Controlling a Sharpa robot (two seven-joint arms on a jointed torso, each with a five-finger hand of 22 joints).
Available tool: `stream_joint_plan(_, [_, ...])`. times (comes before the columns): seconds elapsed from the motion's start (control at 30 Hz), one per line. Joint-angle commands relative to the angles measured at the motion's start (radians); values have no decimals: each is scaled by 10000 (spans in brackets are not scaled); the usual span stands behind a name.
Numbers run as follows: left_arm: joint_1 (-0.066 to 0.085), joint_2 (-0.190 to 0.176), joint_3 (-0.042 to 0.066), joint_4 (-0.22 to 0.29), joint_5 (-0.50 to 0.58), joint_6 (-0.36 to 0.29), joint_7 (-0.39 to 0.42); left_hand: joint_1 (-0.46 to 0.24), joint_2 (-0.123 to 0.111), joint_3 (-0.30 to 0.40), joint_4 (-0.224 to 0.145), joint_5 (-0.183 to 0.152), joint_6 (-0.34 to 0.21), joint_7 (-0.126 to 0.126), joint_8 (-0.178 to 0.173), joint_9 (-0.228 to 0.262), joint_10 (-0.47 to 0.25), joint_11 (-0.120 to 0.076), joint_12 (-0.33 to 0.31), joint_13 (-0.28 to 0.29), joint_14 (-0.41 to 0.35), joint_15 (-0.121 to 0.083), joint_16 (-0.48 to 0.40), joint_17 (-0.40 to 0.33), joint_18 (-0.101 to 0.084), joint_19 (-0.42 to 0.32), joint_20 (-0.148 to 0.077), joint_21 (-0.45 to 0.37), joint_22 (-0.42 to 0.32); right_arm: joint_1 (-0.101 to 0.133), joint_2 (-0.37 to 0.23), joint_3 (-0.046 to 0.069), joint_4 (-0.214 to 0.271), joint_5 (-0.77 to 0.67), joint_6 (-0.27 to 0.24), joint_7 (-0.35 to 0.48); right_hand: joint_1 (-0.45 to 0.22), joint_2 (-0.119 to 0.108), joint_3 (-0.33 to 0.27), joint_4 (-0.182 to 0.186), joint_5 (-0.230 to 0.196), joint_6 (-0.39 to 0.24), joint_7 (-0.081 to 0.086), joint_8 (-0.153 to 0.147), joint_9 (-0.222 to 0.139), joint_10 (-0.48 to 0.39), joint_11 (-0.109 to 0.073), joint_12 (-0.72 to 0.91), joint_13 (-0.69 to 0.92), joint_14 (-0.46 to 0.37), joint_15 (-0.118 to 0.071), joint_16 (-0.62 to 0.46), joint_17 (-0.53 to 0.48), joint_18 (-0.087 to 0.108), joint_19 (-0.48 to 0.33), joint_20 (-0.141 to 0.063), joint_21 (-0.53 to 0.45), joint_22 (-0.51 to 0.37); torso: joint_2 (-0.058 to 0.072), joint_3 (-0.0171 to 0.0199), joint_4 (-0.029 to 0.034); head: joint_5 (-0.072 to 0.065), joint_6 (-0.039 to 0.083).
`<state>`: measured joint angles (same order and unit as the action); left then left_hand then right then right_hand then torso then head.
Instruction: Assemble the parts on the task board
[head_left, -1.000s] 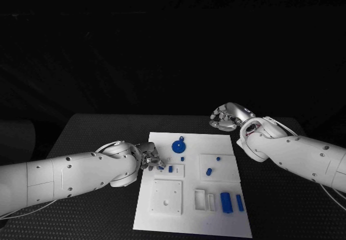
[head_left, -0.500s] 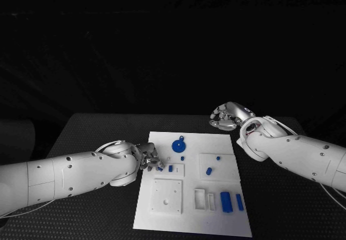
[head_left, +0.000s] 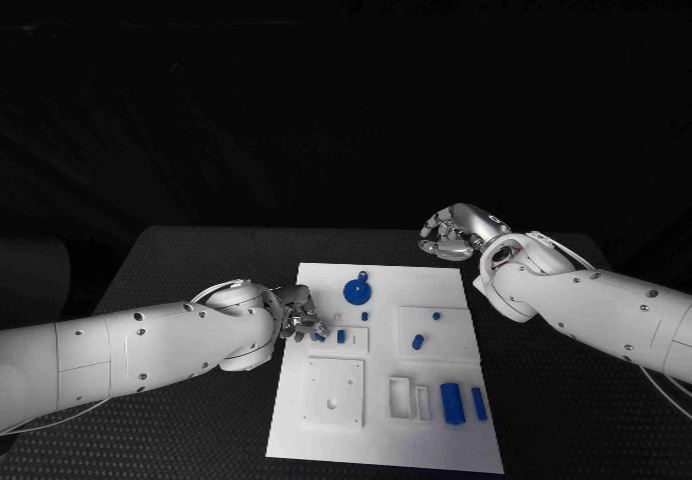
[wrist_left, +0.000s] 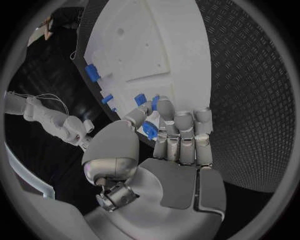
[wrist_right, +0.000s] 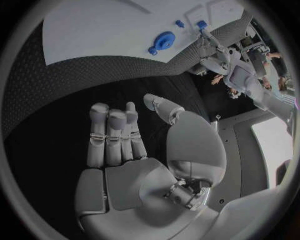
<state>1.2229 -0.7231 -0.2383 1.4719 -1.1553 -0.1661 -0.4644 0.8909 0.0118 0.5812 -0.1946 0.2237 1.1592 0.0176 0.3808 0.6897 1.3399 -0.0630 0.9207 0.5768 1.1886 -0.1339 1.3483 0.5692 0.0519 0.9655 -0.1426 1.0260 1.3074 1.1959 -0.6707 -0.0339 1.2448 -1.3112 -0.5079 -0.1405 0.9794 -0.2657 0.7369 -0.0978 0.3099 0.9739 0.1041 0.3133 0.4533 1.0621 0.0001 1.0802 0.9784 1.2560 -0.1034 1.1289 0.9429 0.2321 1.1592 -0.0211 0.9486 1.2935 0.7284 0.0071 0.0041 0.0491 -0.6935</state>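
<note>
The white task board (head_left: 378, 420) lies in the middle of the black table. My left hand (head_left: 300, 320) hovers at the board's left edge and pinches a small blue part (wrist_left: 150, 130) between thumb and fingers, just beside a short blue peg (head_left: 340, 338) standing in the board. My right hand (head_left: 450, 235) hangs over the bare table beyond the board's far right corner, its fingers (wrist_right: 112, 135) partly curled with nothing in them. A round blue disc (head_left: 358, 292) lies near the board's far edge. Two long blue blocks (head_left: 451, 404) lie beside empty slots at the near right.
More small blue pieces (head_left: 417, 342) dot the board's right half, two of them (head_left: 436, 319) on a raised plate. A raised square plate with a hole (head_left: 335, 394) sits near left. Black textured table (head_left: 188, 270) surrounds the board on all sides.
</note>
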Motion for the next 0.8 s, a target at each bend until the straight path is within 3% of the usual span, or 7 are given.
stream_joint_plan(0.03, [-44,17,-28,-31,-60,301,-66,121,62,256,-209,42,88,-40,148,102,346,-308,7,14,356,-441,56,-6,7,78,-1193,43,163,-3,-5,4,14,-24,98,84,-74,-5,-23,-19,63,39,92,-16,11,-53,13,49,-15,-9,-27,-43,16,297,-42,-39,-48,16,0,5,-5,2,0])
stream_joint_plan(0.8, [-50,12,-27,-31,-50,527,-62,132,72,262,-242,52,92,-42,142,98,348,-311,5,21,357,-438,60,-5,8,77,-1193,48,165,-4,3,4,-2,-24,104,85,-76,0,-28,-25,72,39,92,-15,14,-54,13,53,-21,-8,-27,-46,19,296,-39,-40,-51,20,0,-2,-1,-14,-4])
